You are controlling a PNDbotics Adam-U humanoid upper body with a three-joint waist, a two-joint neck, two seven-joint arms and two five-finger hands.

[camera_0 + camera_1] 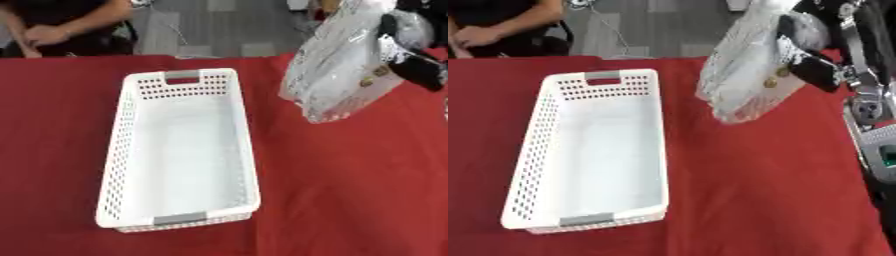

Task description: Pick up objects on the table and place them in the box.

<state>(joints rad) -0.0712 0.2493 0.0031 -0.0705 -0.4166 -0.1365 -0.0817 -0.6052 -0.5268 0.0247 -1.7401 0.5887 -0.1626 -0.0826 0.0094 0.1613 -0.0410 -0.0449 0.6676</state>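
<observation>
Red table (350, 200): white basket (122, 150), empty; right hand (811, 67) clamped on a clear plastic bag (337, 75), raised beside the basket, presumably for transfer.

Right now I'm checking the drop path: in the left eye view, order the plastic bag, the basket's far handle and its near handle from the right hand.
1. Plastic bag, held in the right hand, upper right.
2. Far handle, basket's top end.
3. Near handle, bottom end.

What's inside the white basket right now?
Nothing that shows: the white basket has a bare white floor from end to end. The shiny plastic bag is up in the right hand, beside the basket, not in it. The bag's contents are unclear.
</observation>
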